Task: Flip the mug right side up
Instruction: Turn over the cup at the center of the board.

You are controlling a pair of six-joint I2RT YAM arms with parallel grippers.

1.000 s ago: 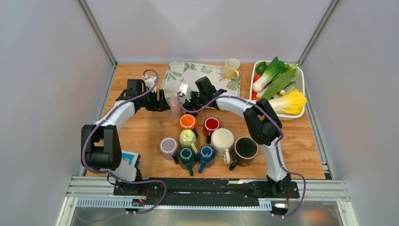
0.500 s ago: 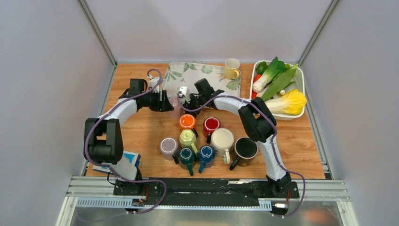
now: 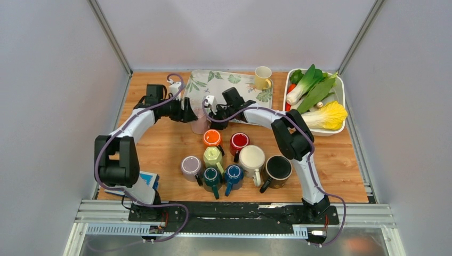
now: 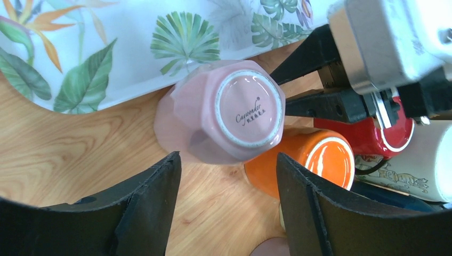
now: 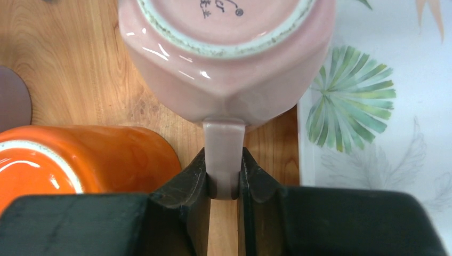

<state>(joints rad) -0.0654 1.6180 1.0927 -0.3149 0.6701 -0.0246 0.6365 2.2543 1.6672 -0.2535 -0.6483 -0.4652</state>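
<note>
A pink faceted mug (image 3: pixel 200 124) stands upside down, base up, on the wood just in front of the leaf-print tray. In the right wrist view my right gripper (image 5: pixel 224 169) is shut on the pink mug's handle (image 5: pixel 223 152), below the mug's body (image 5: pixel 229 69). In the left wrist view the mug (image 4: pixel 234 114) shows its printed base. My left gripper (image 4: pixel 229 162) is open and empty just short of the mug, its fingers not touching it. In the top view the left gripper (image 3: pixel 190 113) is on the mug's left and the right gripper (image 3: pixel 214 115) on its right.
An orange mug (image 3: pixel 212 138) and a red mug (image 3: pixel 239 142) stand upside down close to the pink one, with several more mugs in front. The tray (image 3: pixel 213 80) lies behind, a yellow mug (image 3: pixel 262 78) on it. A white bin (image 3: pixel 342 93) of vegetables sits far right.
</note>
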